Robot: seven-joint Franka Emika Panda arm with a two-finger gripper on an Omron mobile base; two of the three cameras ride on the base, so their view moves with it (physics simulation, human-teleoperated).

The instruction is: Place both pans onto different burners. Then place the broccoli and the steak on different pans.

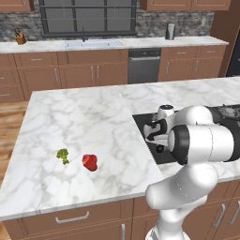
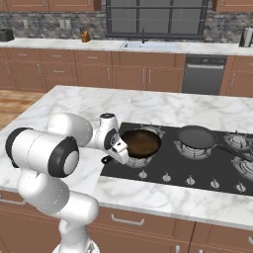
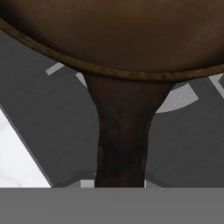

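Fingers [image 2: 120, 149] closed tight on the short handle of the rust-brown pan [image 2: 141, 142], at the left end of the black cooktop [image 2: 197, 173]. Pan sitting over the front-left burner [image 2: 140, 159], dark inside facing up, handle [image 3: 120, 144] running straight down the middle of the hand view above dark glass and grey ring segments. Near-black pan [image 2: 196, 137] resting on the next burner [image 2: 193, 148] to the right, well apart from the first, long handle pointing right. Broccoli [image 1: 63, 155] and steak [image 1: 90, 162] lying near each other, not touching, on the marble bench [image 1: 79, 122], well left of the cooktop, broccoli on the left.
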